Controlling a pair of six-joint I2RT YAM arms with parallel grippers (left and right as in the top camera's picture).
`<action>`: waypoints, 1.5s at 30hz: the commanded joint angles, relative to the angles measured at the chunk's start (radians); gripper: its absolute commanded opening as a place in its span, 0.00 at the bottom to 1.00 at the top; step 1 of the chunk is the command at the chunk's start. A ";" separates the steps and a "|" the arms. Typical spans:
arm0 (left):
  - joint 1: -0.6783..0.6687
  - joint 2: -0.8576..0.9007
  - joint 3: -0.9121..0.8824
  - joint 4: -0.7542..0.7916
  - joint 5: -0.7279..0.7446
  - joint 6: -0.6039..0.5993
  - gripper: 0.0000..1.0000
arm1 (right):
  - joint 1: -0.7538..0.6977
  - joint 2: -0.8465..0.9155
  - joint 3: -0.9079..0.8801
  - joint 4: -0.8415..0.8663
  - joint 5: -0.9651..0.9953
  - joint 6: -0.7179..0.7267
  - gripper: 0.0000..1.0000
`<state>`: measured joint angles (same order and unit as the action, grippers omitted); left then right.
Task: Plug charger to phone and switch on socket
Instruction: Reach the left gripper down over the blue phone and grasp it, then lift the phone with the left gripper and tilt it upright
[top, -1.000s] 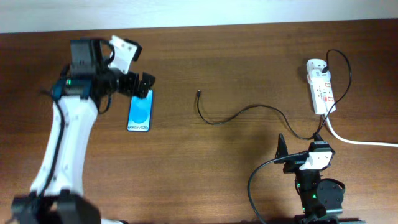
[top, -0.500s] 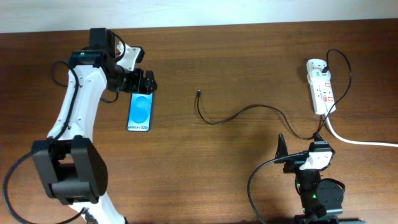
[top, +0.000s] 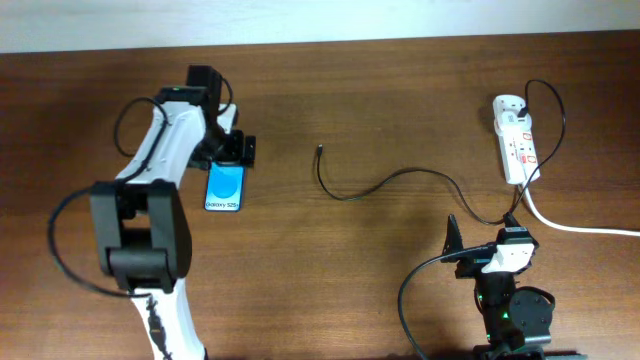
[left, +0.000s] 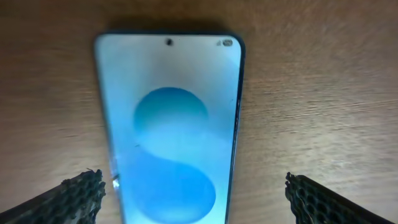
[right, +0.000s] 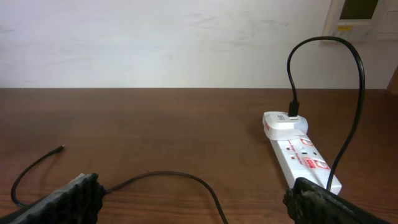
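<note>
The phone (top: 225, 186) lies flat on the brown table at the left, its blue screen up; the left wrist view shows it close (left: 169, 124). My left gripper (top: 231, 152) is open just above the phone's far end, a finger on either side (left: 194, 196), touching nothing. The black charger cable (top: 385, 182) curves across the middle, its plug tip (top: 319, 150) lying free. It runs to the white socket (top: 516, 142) at the far right. My right gripper (top: 452, 238) is open near the front edge, empty, with the cable (right: 186, 180) and socket (right: 305, 158) ahead.
A thick white mains cord (top: 575, 227) runs from the socket off the right edge. A white adapter (right: 283, 123) is plugged into the socket's far end. A pale wall stands behind the table's far edge.
My left arm has swung right and its gripper has turned and come down over the phone's far end. The phone, cable and right arm have not moved.
</note>
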<state>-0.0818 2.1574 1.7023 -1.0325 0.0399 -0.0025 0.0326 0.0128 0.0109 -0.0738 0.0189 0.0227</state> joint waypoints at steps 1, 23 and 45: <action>-0.014 0.036 0.017 -0.002 -0.039 0.023 0.99 | 0.006 -0.006 -0.005 -0.005 0.016 0.000 0.98; -0.014 0.040 -0.095 0.082 -0.116 -0.010 0.99 | 0.006 -0.006 -0.005 -0.005 0.016 0.000 0.98; -0.003 0.113 -0.098 0.107 -0.096 -0.065 0.88 | 0.006 -0.006 -0.005 -0.005 0.016 0.000 0.98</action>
<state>-0.0910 2.1975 1.6222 -0.9470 -0.0273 -0.0502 0.0326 0.0128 0.0109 -0.0738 0.0189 0.0231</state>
